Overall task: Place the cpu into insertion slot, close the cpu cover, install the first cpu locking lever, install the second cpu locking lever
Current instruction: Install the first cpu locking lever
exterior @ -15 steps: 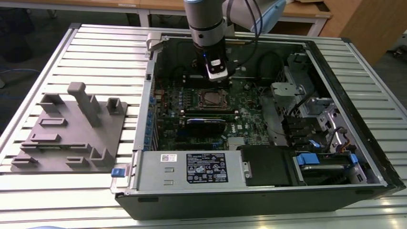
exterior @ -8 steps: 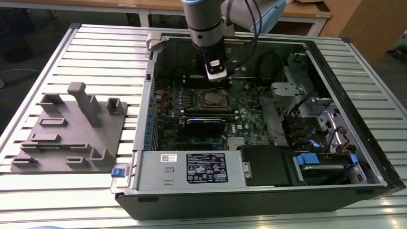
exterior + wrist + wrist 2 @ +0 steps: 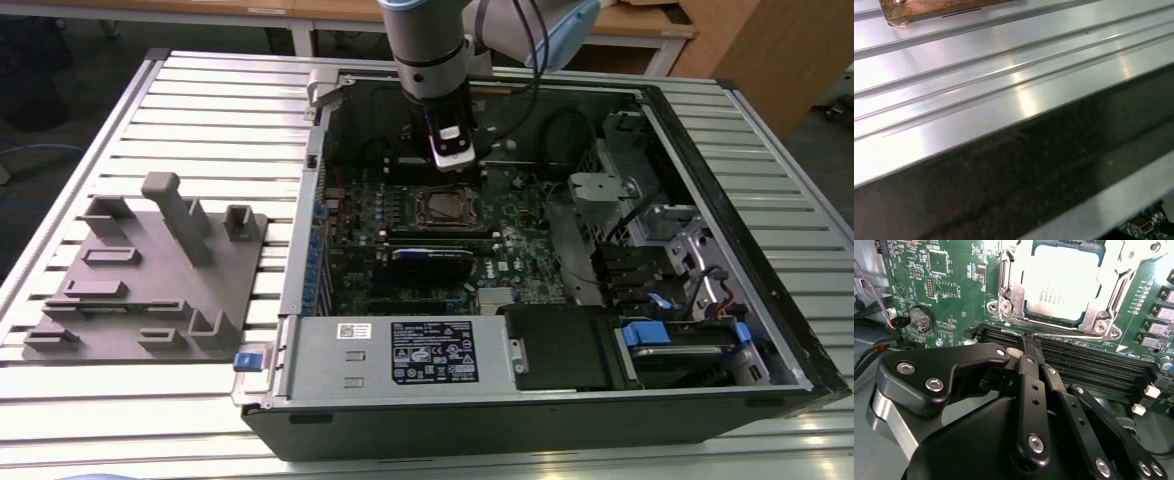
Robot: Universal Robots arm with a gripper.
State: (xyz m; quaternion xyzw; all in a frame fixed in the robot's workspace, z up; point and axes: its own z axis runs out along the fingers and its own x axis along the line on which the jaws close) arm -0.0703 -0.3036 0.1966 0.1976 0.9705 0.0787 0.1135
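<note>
The cpu (image 3: 1061, 282) lies flat in the insertion slot (image 3: 418, 212) on the green board, its dull silver top facing up. The cpu cover (image 3: 1013, 295), a silvery frame, lies down around the chip. A thin metal lever (image 3: 1074, 333) runs along the socket edge nearest the gripper. My gripper (image 3: 1027, 342) hangs just beside that edge, over the black memory slots (image 3: 1094, 360), with its black fingers (image 3: 1030, 380) pressed together and nothing between them. In the exterior view the gripper (image 3: 451, 162) sits low inside the open computer case, just beyond the socket.
A grey labelled power-supply box (image 3: 400, 355) fills the case's near side, drive bays and cables (image 3: 674, 330) the exterior view's right. A grey fixture with pegs (image 3: 147, 270) stands on the ribbed table (image 3: 979, 60) at the exterior view's left. A coin battery (image 3: 920, 317) sits on the board.
</note>
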